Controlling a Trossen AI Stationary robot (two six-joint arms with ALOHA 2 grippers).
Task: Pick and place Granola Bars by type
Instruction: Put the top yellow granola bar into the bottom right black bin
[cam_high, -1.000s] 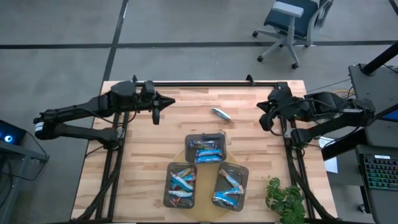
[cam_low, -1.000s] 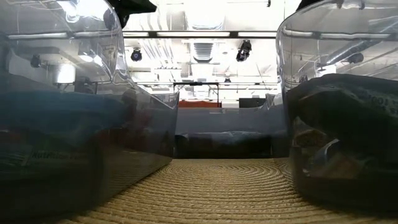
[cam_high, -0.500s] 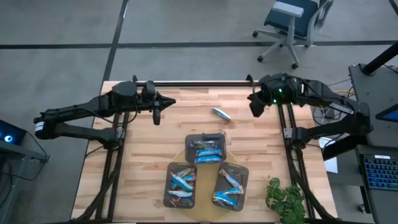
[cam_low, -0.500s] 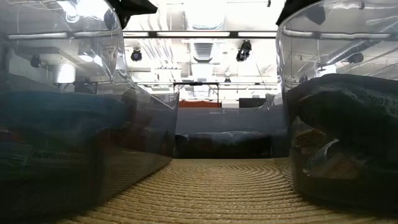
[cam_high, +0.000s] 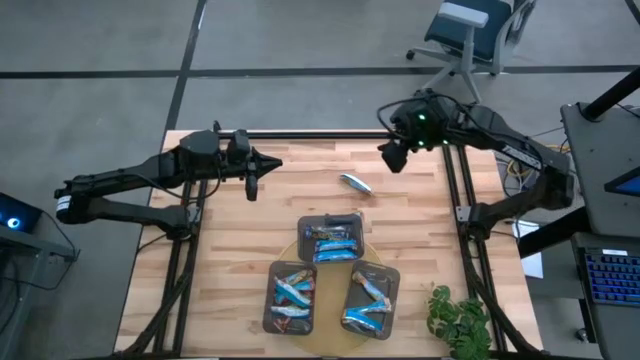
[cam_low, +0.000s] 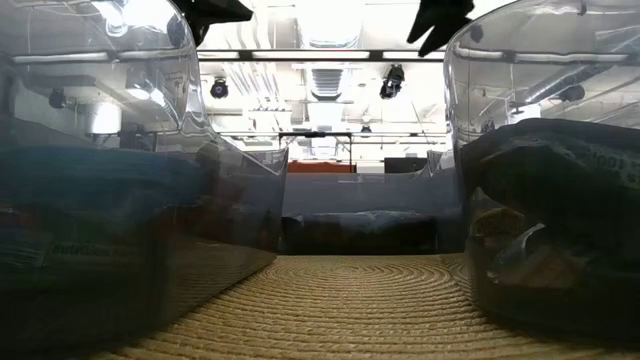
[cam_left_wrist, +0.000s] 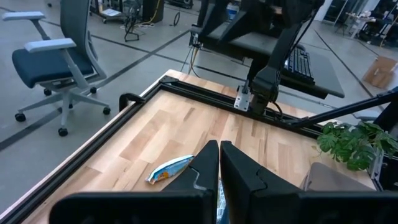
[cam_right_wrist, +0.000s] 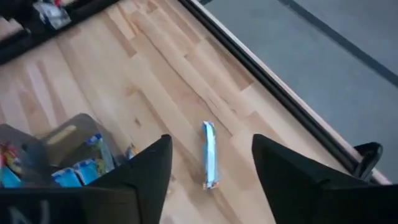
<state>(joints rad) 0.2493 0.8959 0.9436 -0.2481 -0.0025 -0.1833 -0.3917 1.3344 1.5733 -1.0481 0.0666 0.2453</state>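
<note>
One blue-and-silver granola bar (cam_high: 356, 184) lies flat and alone on the wooden table, also seen in the right wrist view (cam_right_wrist: 209, 154) and the left wrist view (cam_left_wrist: 169, 169). More bars fill three dark trays (cam_high: 331, 222) (cam_high: 272, 296) (cam_high: 392, 298) on a round woven mat (cam_low: 340, 300). My right gripper (cam_high: 392, 158) (cam_right_wrist: 211, 140) hangs open above the table, just right of and beyond the loose bar, touching nothing. My left gripper (cam_high: 252, 186) (cam_left_wrist: 219, 155) is shut and empty, left of that bar.
A black rail (cam_high: 320, 134) runs along the table's far edge, with side rails (cam_high: 462, 220) down both sides. A green plant (cam_high: 458, 318) stands at the near right corner. An office chair (cam_high: 468, 40) is on the floor beyond. Bare wood lies around the loose bar.
My right gripper has swung from the table's right edge toward the far edge and leftward, coming close to the loose bar. The bar and the trays have stayed put.
</note>
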